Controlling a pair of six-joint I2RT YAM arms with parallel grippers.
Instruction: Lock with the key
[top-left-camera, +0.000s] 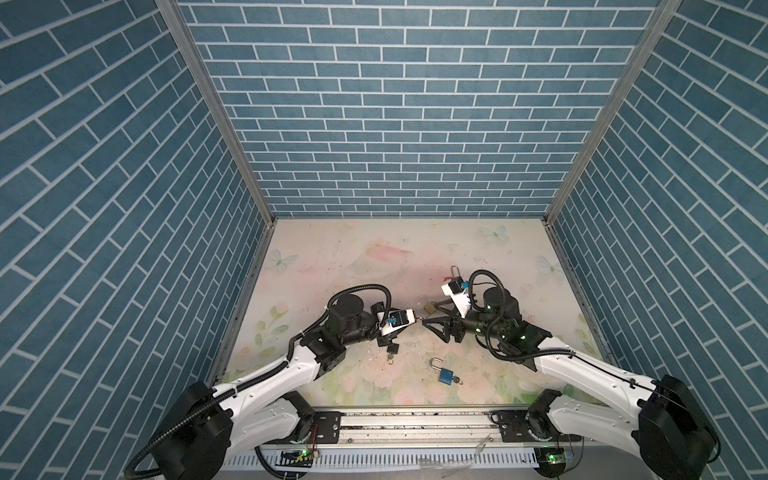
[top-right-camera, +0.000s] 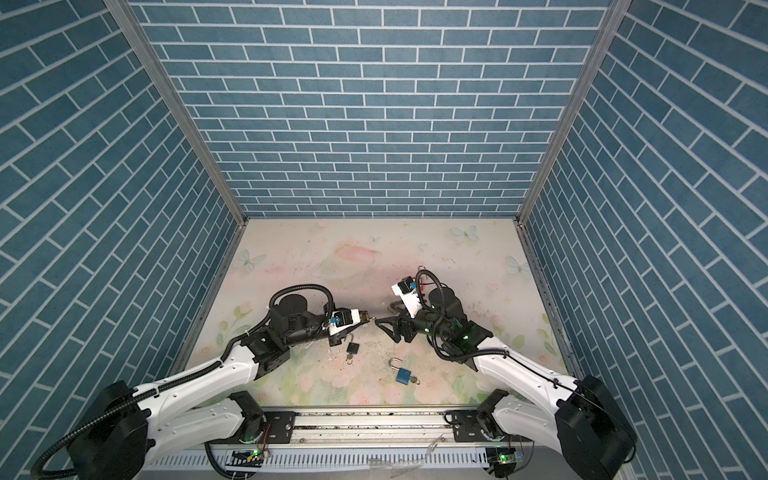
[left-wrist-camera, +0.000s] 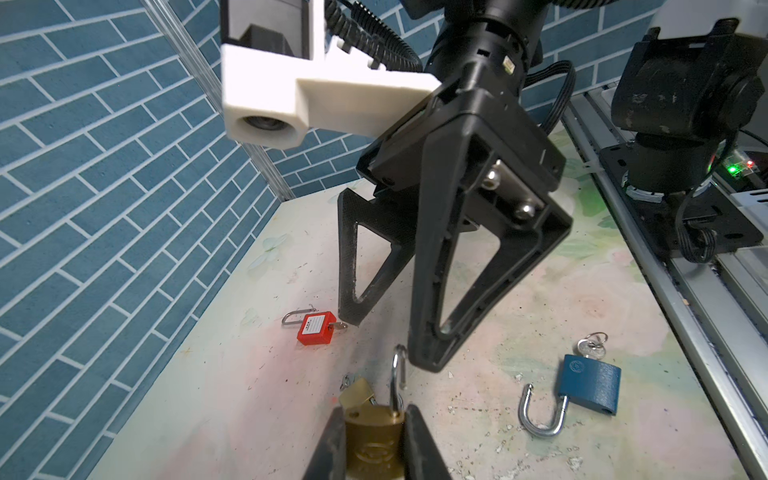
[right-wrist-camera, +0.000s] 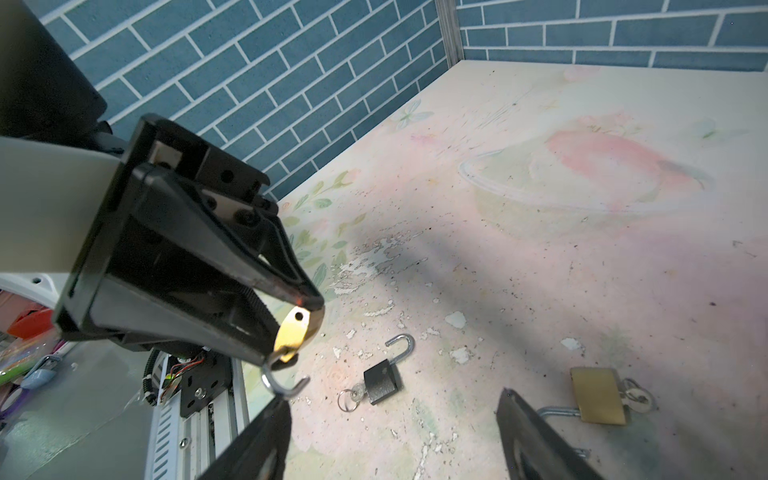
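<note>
My left gripper (left-wrist-camera: 374, 411) is shut on the body of a brass padlock (left-wrist-camera: 374, 440), held above the table. Its silver shackle (left-wrist-camera: 397, 374) stands open and points at my right gripper (left-wrist-camera: 390, 340). The right gripper (right-wrist-camera: 395, 436) is open, and one of its fingertips (right-wrist-camera: 276, 409) sits right beside the shackle's hooked end (right-wrist-camera: 284, 384); I cannot tell whether they touch. In both top views the two grippers (top-left-camera: 417, 321) (top-left-camera: 428, 313) meet tip to tip at mid table. The held padlock's key is hidden.
Open padlocks with keys in them lie on the floral table: red (left-wrist-camera: 314, 328), blue (left-wrist-camera: 588, 386), black (right-wrist-camera: 380, 382), and another brass one (right-wrist-camera: 598, 395) under the right gripper. Blue brick walls stand on three sides, with a metal rail (top-left-camera: 415, 424) at the front.
</note>
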